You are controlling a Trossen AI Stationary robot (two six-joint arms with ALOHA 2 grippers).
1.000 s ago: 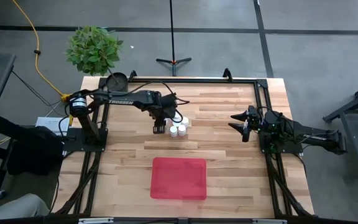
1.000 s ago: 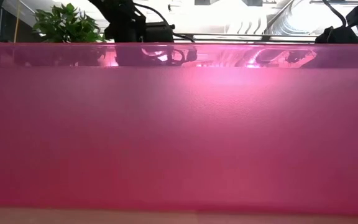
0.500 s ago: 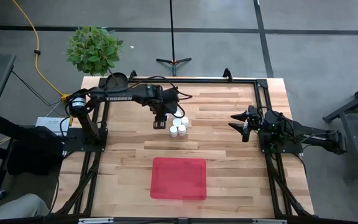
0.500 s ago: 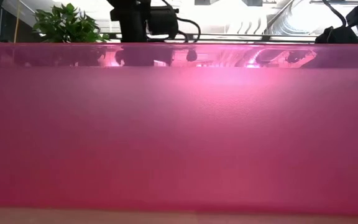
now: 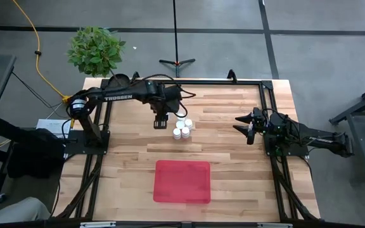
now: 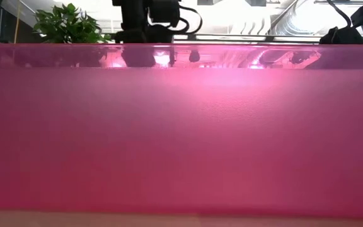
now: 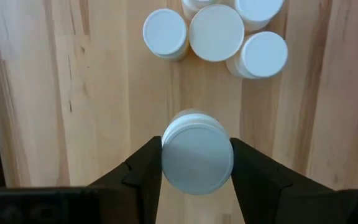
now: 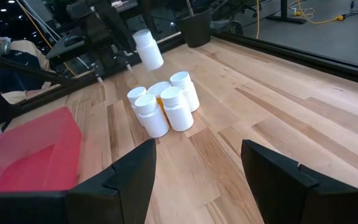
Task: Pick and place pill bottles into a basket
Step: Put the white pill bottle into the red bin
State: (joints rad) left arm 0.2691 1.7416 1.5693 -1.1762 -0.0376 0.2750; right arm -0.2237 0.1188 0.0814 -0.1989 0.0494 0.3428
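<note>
The left gripper point(image 5: 161, 121) hangs above the table just left of centre in the upper half of the high view, and its jaws are clamped on a pill bottle point(image 7: 197, 152), white cap facing the wrist camera. In the right wrist view that same bottle point(image 8: 148, 49) shows lifted clear of the wood, tilted, near the top centre of the frame.

The remaining pill bottles point(image 5: 182, 128) stand bunched together on the table, just right of the held one in the high view. The basket point(image 5: 182, 182) sits well apart from them, low in the centre of the high view, and nothing shows inside it. Its red wall fills nearly the whole low view.

The risks look plain enough. The fingers grip only the sides of a round, smooth bottle, and it appears to sit at an angle, so a quick swing toward the basket could let it twist or slip out onto the wood. The cluster is close by, so a low carry might clip a cap and topple the neighbours. And a release from too high, or too near the rim, could send the bottle bouncing out of so shallow a tray.

The right gripper point(image 5: 246, 127) waits at centre right of the high view, jaws apart and holding nothing.
</note>
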